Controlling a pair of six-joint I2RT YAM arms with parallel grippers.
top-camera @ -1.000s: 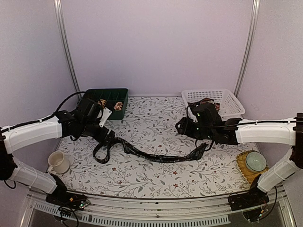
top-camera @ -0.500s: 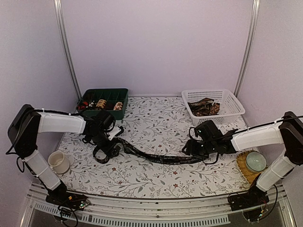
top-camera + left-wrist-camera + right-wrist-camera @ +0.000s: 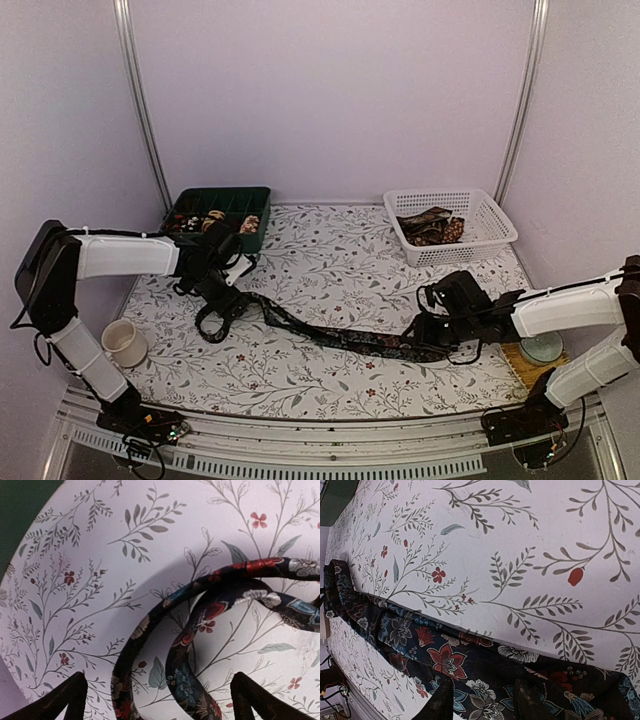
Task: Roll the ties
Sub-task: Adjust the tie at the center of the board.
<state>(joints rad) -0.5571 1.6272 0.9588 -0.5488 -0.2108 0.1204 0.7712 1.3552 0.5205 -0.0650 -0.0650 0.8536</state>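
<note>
**Flowered surface (image 3: pixel 340 250), one tie (image 3: pixel 340 338) stretched from arm to arm**

The dark tie lies with its long axis running left to right, slanting towards the near edge on the right. Its narrow end curls in a loop directly beneath the left pincer (image 3: pixel 160 700), whose jaws are spread wide and hold nothing. The broad end lies under the right pincer (image 3: pixel 484 700), with a finger on either side of the cloth. I cannot tell whether they pinch it. Each arm is nearest its own end.

Scene is lit evenly and brightly from above. A soft shadow is thrown on the tabletop (image 3: pixel 75 555) beside the tie (image 3: pixel 177 650) in the left wrist view. Overhead view is slightly soft, wrist views sharper.
</note>
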